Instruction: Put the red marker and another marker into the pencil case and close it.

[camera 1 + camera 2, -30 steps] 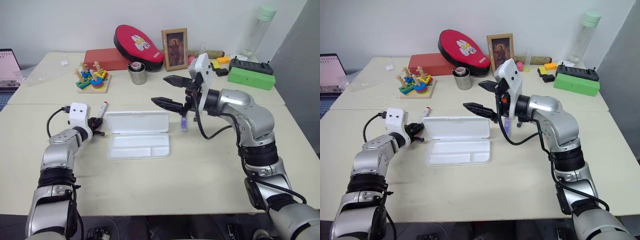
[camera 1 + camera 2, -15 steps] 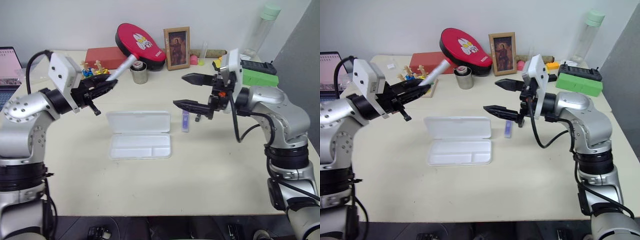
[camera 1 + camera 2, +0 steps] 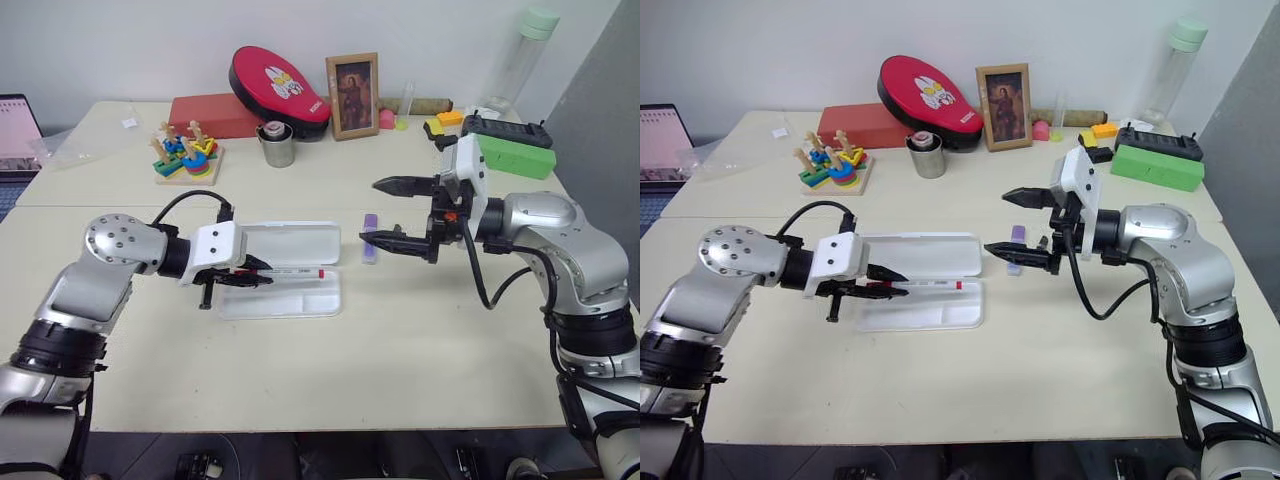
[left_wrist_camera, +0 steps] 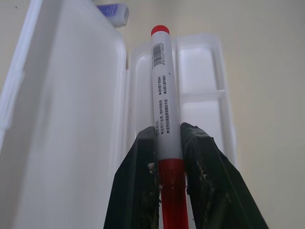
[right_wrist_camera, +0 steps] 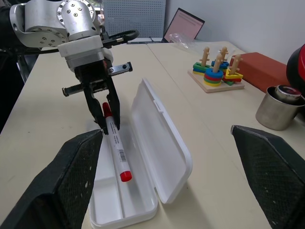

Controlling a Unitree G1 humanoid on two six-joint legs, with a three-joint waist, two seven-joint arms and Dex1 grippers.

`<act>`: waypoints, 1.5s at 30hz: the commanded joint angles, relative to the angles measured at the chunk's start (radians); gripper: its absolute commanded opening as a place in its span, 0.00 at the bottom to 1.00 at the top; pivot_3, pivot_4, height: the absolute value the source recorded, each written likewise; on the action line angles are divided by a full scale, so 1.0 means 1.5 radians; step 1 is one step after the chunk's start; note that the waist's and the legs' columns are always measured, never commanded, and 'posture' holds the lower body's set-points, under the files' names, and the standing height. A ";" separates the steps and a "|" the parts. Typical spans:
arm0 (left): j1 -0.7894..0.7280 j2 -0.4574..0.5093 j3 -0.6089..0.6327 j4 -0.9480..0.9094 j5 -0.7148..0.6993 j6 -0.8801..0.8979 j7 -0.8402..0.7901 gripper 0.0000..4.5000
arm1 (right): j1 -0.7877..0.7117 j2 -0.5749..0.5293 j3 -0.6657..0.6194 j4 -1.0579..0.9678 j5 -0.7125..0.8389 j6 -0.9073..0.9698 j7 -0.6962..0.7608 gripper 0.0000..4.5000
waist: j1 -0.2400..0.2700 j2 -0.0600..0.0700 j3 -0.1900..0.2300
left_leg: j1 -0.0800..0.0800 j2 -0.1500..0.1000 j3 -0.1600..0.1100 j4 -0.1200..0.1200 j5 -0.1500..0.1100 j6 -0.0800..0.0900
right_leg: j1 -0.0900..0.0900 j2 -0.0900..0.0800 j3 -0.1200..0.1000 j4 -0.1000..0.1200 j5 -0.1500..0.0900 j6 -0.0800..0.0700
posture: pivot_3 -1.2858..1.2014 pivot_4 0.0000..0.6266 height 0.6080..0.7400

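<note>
The left gripper (image 3: 252, 279) pinches the red marker (image 4: 165, 100) by its red cap end, both black fingers (image 4: 202, 157) pressed against the barrel. The marker is a slim white pen with a barcode and small print along its side and a red plug at the free end; it lies nearly level over the tray of the case (image 3: 322, 299), pointing along the tray's length. Whether its tip touches the tray floor is hard to tell. The case is a flat white plastic box with rounded corners, lying open on the table (image 3: 400, 340); its lid (image 3: 300, 240) is folded back on the far side, and the shallow tray has dividers that form a small compartment at one end. The purple marker (image 3: 370, 240) lies on the table just beside the lid's right end, short and chunky with a paler tip. The right gripper (image 3: 389, 212) hangs over it, jaws spread wide and holding nothing, pointing toward the left arm.
</note>
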 commanded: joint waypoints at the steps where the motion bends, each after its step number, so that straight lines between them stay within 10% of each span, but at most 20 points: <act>1: -0.025 -0.014 -0.003 0.032 0.026 -0.034 -0.002 0.10 | 0.006 -0.006 -0.003 -0.029 0.000 -0.011 -0.009 1.00 | 0.000 0.000 0.000 | 0.000 0.000 0.000 0.000 0.000 0.000 | 0.000 0.000 0.000 0.000 0.000 0.000 | 0.52 0.24 1.00; 10: -0.018 -0.033 -0.010 0.046 0.048 -0.037 -0.018 0.10 | 0.021 -0.015 0.008 -0.035 -0.009 0.008 -0.025 1.00 | 0.000 0.000 0.000 | 0.000 0.000 0.000 0.000 0.000 0.000 | 0.000 0.000 0.000 0.001 0.000 0.000 | 0.52 0.24 1.00; 21: 0.000 -0.044 0.003 0.021 0.044 -0.020 0.002 0.64 | 0.038 0.016 0.085 0.021 -0.105 0.086 -0.146 1.00 | 0.000 0.000 0.000 | 0.000 0.000 0.000 0.000 0.000 0.000 | 0.000 0.000 0.000 0.001 0.000 0.000 | 0.52 0.24 1.00; 29: -0.012 -0.155 0.103 -0.123 -0.123 0.159 0.112 0.99 | 0.039 0.109 0.076 0.031 -0.137 0.247 -0.300 1.00 | 0.000 0.000 0.000 | 0.000 0.000 -0.001 0.001 0.000 0.000 | 0.000 0.000 0.000 0.002 0.000 0.000 | 0.52 0.24 1.00; 45: 0.029 -0.259 0.145 -0.271 -0.170 0.287 0.336 0.99 | 0.029 0.298 0.043 0.130 -0.199 0.350 -0.528 1.00 | -0.002 0.000 0.000 | 0.001 0.000 -0.002 0.006 0.000 0.000 | 0.001 0.000 0.000 0.007 0.000 0.000 | 0.52 0.24 1.00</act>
